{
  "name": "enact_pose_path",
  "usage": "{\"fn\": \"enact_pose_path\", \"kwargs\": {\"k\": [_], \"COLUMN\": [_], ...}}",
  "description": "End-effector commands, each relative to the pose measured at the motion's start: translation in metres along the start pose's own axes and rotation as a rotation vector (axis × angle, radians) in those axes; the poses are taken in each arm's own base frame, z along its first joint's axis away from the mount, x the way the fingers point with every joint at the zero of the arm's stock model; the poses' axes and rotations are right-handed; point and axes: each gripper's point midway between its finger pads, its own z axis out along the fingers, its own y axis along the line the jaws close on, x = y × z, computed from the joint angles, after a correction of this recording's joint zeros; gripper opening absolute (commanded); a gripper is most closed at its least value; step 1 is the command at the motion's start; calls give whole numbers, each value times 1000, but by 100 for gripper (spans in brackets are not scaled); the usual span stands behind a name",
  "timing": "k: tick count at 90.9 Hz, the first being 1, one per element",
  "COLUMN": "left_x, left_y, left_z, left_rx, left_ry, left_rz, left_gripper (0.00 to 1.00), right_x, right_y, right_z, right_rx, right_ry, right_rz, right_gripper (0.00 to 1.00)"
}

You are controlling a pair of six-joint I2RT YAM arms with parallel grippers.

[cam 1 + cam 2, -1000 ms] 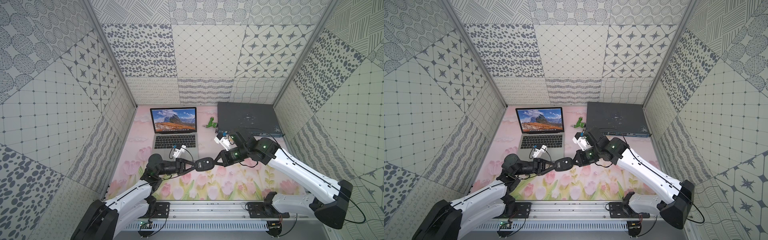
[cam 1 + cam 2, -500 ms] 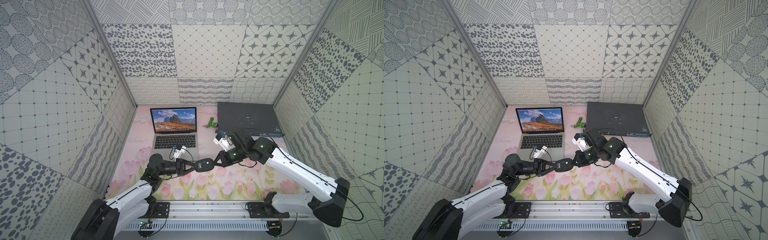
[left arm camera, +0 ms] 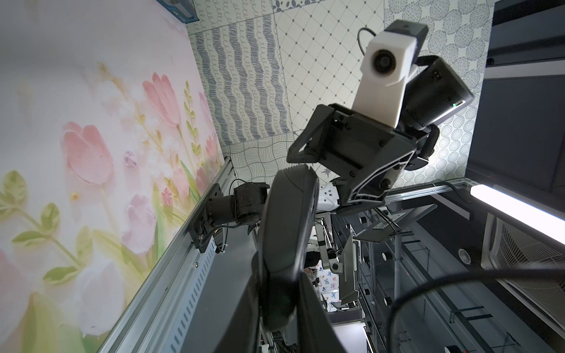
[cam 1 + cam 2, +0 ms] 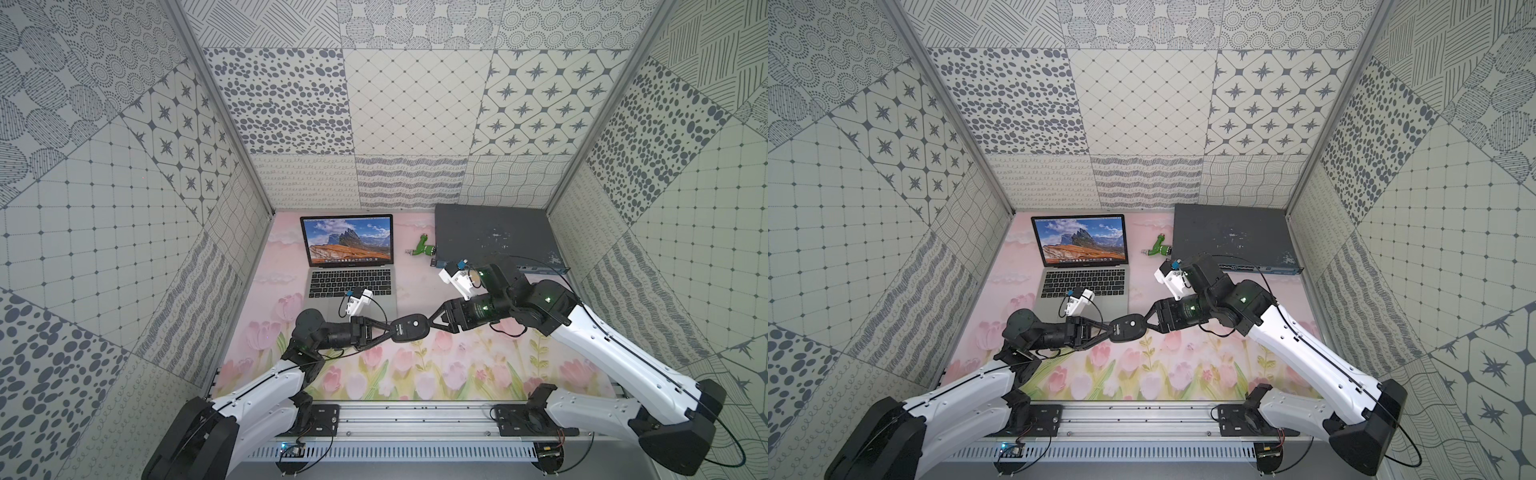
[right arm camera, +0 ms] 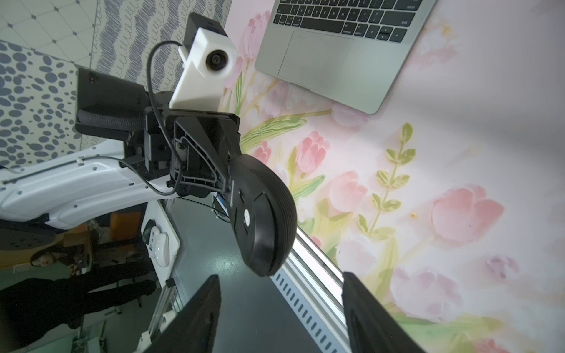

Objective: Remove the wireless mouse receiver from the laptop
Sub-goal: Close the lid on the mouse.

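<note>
The silver-grey laptop (image 4: 332,309) (image 4: 1054,305) stands open at the back left, its keyboard and trackpad also in the right wrist view (image 5: 336,55). A black oval mouse (image 4: 411,327) (image 4: 1128,327) (image 3: 287,232) (image 5: 263,214) hangs above the flowered mat in front of it. My left gripper (image 4: 395,330) (image 4: 1113,330) (image 3: 281,293) is shut on the mouse's left end. My right gripper (image 4: 434,324) (image 4: 1148,323) (image 5: 279,284) stands open at the mouse's right end, its fingers apart and not pressing it. The wireless mouse receiver is hidden in every view.
A flat dark grey switch box (image 4: 494,232) lies at the back right, with a green-and-white plug (image 4: 424,249) on the mat between it and the laptop. The metal rail (image 4: 415,419) runs along the front edge. Patterned walls close in three sides.
My right gripper, shut at the mouse's right end before, has opened. The left gripper still holds the mouse in about the same place.
</note>
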Motion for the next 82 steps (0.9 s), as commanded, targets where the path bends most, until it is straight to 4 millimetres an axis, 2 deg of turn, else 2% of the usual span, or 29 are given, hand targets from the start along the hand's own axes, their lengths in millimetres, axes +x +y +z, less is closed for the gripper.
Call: {"fn": "enact_pose_path", "kwargs": {"k": [1, 14, 27, 42, 58, 82], "left_x": [-1, -1, -1, -1, -1, -1], "left_y": [-21, -20, -20, -20, -20, -21], "left_z": [0, 0, 0, 0, 0, 0], "left_rx": [61, 58, 57, 57, 57, 58], "left_ry": [4, 4, 4, 5, 7, 7], "left_rz": [123, 119, 121, 121, 121, 121], "left_gripper": [2, 2, 2, 2, 2, 2], "right_x": [0, -7, -8, -5, -2, 0], "right_y": [8, 15, 18, 17, 16, 17], "right_z": [6, 14, 26, 36, 36, 37], "right_rx": [-61, -114, -122, -124, -126, -137], "right_ry": [8, -2, 19, 45, 48, 55], "right_rz": [-14, -1, 2, 9, 9, 9], "right_gripper": [74, 79, 78, 70, 63, 47]}}
